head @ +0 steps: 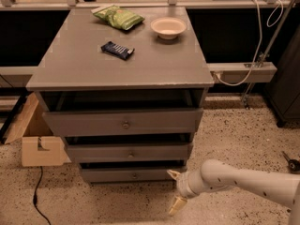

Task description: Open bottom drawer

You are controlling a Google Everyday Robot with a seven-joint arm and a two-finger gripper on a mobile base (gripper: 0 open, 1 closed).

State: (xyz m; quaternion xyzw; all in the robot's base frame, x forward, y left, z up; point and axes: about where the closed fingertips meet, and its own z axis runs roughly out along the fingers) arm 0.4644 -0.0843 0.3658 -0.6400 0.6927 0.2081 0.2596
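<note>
The grey wooden cabinet [122,69] has three drawers. The bottom drawer [126,175] is the lowest flat front, with a small round knob [134,176] at its centre, and looks nearly closed. My gripper [176,189] comes in low from the right on a white arm. It sits just right of the bottom drawer's right end, near the floor. Its two tan fingers [175,204] are spread apart and hold nothing.
On the cabinet top lie a green snack bag [118,17], a dark snack bar [117,50] and a white bowl [168,27]. A cardboard box [35,135] stands left of the cabinet. A black cable [37,196] runs on the speckled floor. A dark cabinet [288,83] stands at right.
</note>
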